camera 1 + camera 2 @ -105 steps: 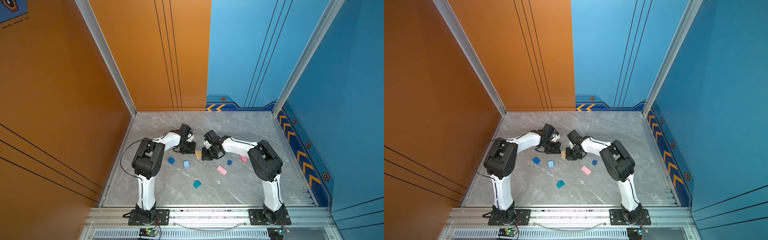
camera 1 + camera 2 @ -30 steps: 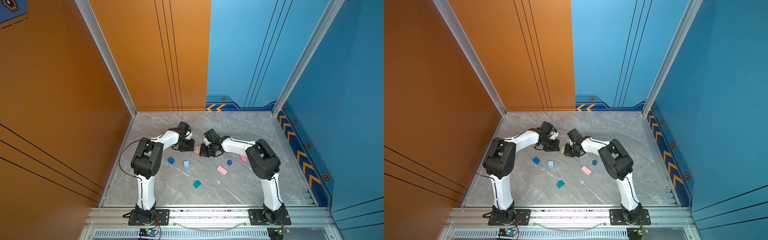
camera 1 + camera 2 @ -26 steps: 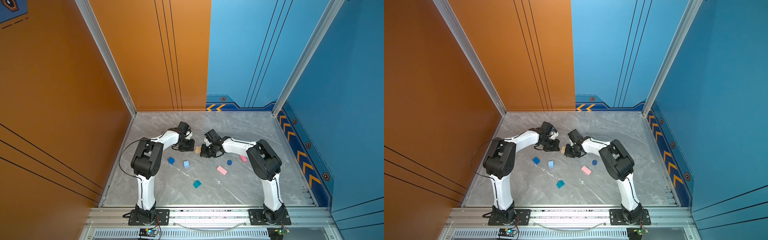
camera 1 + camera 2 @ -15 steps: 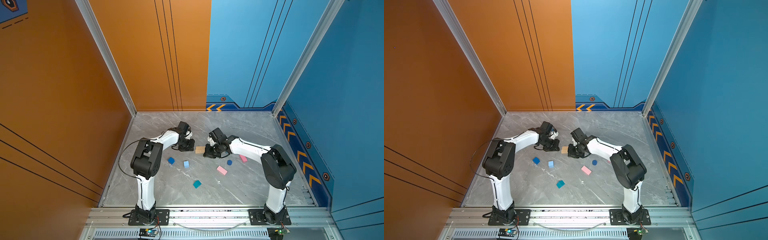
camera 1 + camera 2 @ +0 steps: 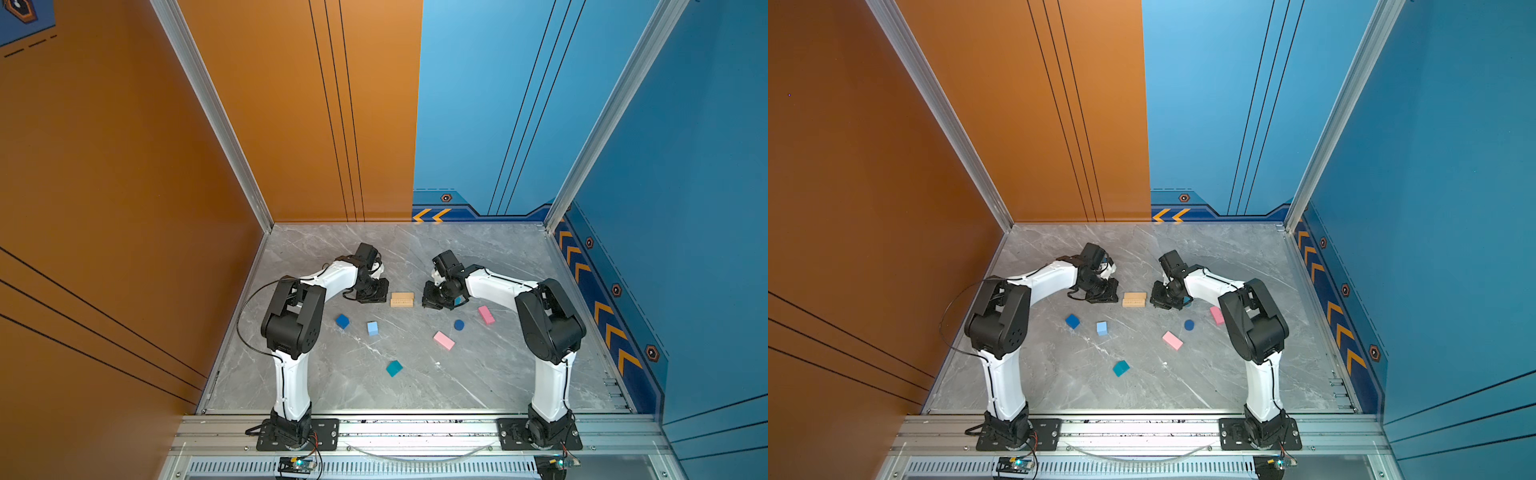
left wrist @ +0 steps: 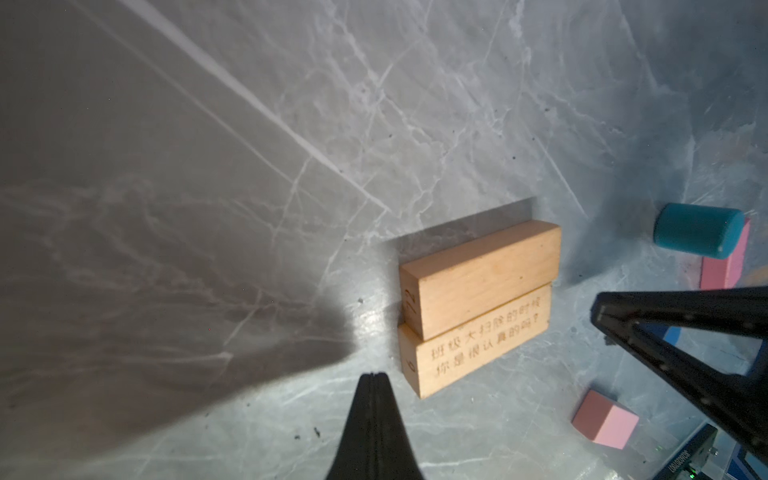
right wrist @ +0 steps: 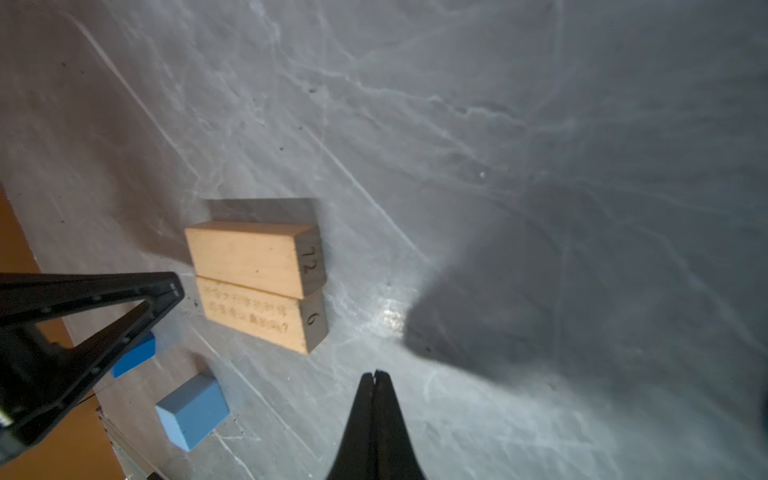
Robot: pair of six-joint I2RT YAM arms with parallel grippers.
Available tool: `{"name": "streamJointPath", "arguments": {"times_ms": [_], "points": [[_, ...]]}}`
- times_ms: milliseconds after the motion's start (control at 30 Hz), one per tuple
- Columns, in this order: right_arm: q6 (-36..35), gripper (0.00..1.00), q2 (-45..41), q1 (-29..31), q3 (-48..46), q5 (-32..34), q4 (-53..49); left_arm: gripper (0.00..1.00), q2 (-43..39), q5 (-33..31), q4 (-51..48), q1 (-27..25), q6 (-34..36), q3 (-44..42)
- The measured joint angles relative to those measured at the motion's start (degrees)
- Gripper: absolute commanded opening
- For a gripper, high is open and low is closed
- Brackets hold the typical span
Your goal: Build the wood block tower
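Nearest the arm bases you have the teal cube (image 5: 393,368), alone on the grey marble surface (image 5: 490,382). Beyond it you find one pink bar (image 5: 444,340) lying flat, with the dark-blue cylinder (image 5: 459,325) standing just past it, close but apart. The second pink bar (image 5: 486,314) lies further right, beside the right arm (image 5: 498,289). Over on the left, the light-blue cube (image 5: 372,328) and the dark-blue cube (image 5: 342,321) sit near each other without touching.

Further back, two tan blocks lie flat side by side with their long faces touching: the tan bar marked 6 (image 7: 253,318) is nearer, and the tan bar marked 12 (image 7: 249,257) is behind it. They sit between your two grippers. Your left gripper (image 6: 375,377) is pressed together and holds nothing, its tip just off the bars' left end. Your right gripper (image 7: 376,374) is also pressed together and empty, just off their right end. The teal cylinder (image 6: 698,232) appears to stand upright under the right arm, near the second pink bar.
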Motion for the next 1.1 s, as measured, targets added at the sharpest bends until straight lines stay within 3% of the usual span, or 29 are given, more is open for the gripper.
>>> {"name": "streamJointPath", "arguments": {"times_ms": [600, 1100], "points": [[0.26, 0.00, 6.23, -0.68, 5.62, -0.87, 5.03, 0.00, 0.00, -0.46, -0.44, 0.04, 0.00, -0.20], [0.74, 0.00, 6.45, -0.15, 5.68, -0.94, 5.79, 0.00, 0.00, -0.46, -0.44, 0.04, 0.00, -0.20]]}}
